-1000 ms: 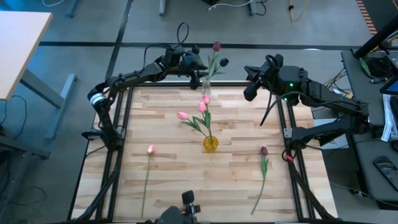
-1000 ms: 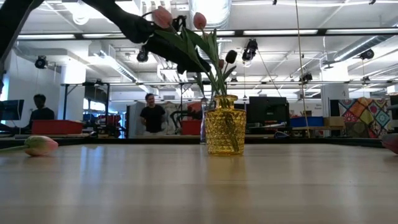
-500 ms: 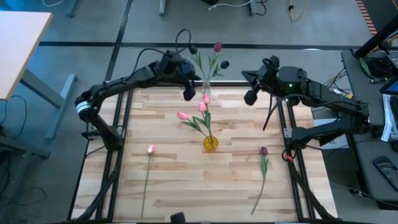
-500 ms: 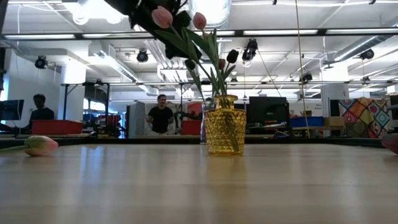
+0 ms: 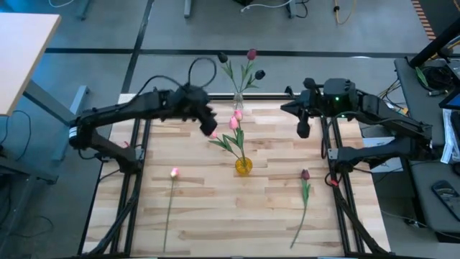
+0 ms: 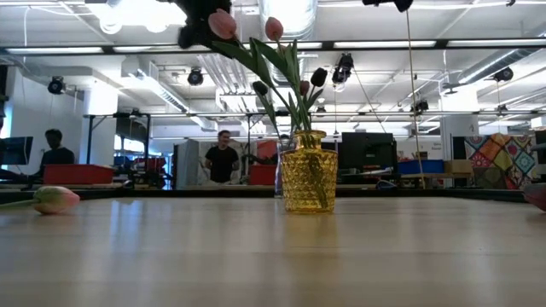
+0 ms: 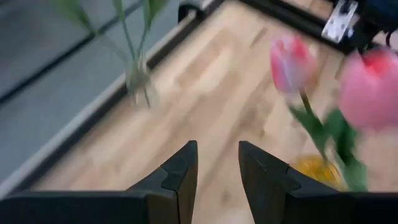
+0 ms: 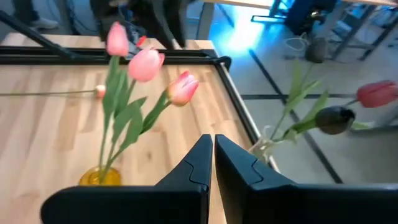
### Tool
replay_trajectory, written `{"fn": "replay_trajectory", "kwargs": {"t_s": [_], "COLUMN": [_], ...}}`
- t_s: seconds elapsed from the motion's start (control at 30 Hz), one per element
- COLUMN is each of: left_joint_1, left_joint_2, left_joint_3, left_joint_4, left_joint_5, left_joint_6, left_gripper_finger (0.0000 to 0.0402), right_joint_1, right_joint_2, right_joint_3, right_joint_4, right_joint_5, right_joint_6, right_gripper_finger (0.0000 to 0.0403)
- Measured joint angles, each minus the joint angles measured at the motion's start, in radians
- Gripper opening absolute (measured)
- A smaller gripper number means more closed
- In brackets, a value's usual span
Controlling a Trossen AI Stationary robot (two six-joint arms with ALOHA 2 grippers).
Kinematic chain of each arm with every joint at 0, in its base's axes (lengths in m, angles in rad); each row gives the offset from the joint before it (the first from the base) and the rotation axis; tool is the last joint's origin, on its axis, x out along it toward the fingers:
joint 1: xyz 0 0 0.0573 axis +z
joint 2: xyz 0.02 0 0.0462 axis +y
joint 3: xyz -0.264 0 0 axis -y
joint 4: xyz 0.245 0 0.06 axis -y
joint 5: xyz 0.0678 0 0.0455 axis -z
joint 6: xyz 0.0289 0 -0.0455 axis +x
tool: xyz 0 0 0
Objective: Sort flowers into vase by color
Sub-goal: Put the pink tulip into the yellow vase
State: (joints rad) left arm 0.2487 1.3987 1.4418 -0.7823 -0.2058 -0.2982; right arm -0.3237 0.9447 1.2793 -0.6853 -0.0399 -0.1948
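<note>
A yellow glass vase (image 5: pixel 243 166) stands mid-table with three pink tulips (image 5: pixel 234 123) stuck in it by their stems. A clear vase (image 5: pixel 237 98) at the table's far edge holds three dark tulips (image 5: pixel 251 55). One pink tulip (image 5: pixel 175 172) lies flat on the table's left part. A maroon tulip (image 5: pixel 305 175) lies flat on its right part. My left gripper (image 5: pixel 209 124) hovers open and holding nothing, just left of the pink heads. My right gripper (image 5: pixel 303 129) hangs shut and holding nothing over the table's far right part.
Black frame rails run along the table's left and right sides (image 5: pixel 138 155). In the low view the yellow vase (image 6: pixel 308 182) stands mid-picture, with the lying pink head (image 6: pixel 55 199) at left. People stand in the room behind (image 6: pixel 223 159).
My left gripper has drawn back from the clear vase at the far edge, toward the table's near left, and now hangs beside the pink tulips. A third dark head now shows at the clear vase. My right gripper has moved a little toward the near edge.
</note>
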Motion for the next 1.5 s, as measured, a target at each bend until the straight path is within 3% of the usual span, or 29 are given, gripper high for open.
{"fn": "replay_trajectory", "kwargs": {"t_s": [0.2, 0.37, 0.6, 0.83, 0.97, 1.2, 1.5], "left_joint_1": [-0.183, -0.34, -0.513, -0.583, -0.589, -0.588, -0.589], "left_joint_2": [-0.06, -0.067, -0.03, 0.038, 0.046, 0.039, 0.039], "left_joint_3": [0.0, 0.0, 0.0, -0.028, -0.12, -0.322, -0.519], "left_joint_4": [-0.246, -0.42, -0.526, -0.62, -0.564, -0.345, -0.253], "left_joint_5": [-0.122, -0.139, -0.004, 0.131, 0.199, 0.216, 0.305], "left_joint_6": [-0.327, -0.65, -0.931, -1.205, -1.26, -1.296, -1.445], "left_gripper_finger": [0.0085, 0.0078, 0.0078, 0.0077, 0.0077, 0.0083, 0.0128], "right_joint_1": [-0.053, -0.063, -0.063, -0.063, -0.063, -0.063, -0.063], "right_joint_2": [-0.08, -0.143, -0.222, -0.255, -0.259, -0.258, -0.258], "right_joint_3": [-0.088, -0.138, -0.176, -0.186, -0.186, -0.186, -0.186], "right_joint_4": [0.003, 0.002, 0.001, 0.002, 0.002, -0.001, -0.017], "right_joint_5": [-0.096, -0.101, -0.126, -0.126, -0.129, -0.152, -0.151], "right_joint_6": [-0.012, -0.014, 0.017, 0.038, 0.037, 0.038, 0.038], "right_gripper_finger": [0.0013, 0.0013, 0.0013, 0.0013, 0.0013, 0.0013, 0.0013]}}
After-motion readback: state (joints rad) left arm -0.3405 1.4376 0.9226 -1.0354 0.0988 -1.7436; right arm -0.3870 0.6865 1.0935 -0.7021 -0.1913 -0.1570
